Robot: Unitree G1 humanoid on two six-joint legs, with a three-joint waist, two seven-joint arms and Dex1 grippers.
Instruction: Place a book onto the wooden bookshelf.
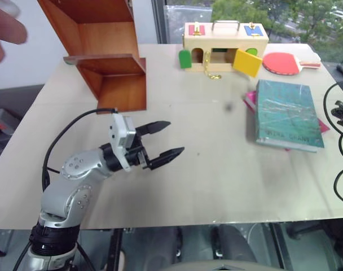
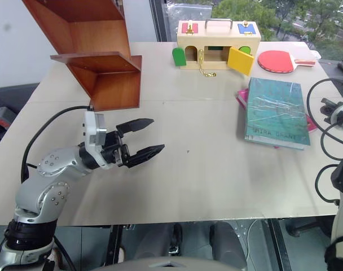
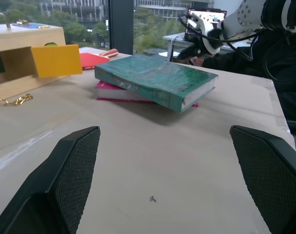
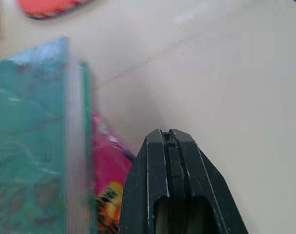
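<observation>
Clearly our right tool (image 4: 168,139) is nearer the book (image 1: 287,114).
We see it on the table's (image 1: 205,169) right, long axis near-to-far, atop a pink book (image 4: 106,180); right tool pressed together beside it, left tool (image 1: 163,139) spread, bookshelf (image 1: 104,56) far-left.

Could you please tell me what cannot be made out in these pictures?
- Pink book: mostly covered by the teal book; its title is hidden.
- Wooden bookshelf: its upper part is cut off by the eye views' top edge.
- Right wrist view: the teal book's cover is blurred beside the shut right end effector.
</observation>
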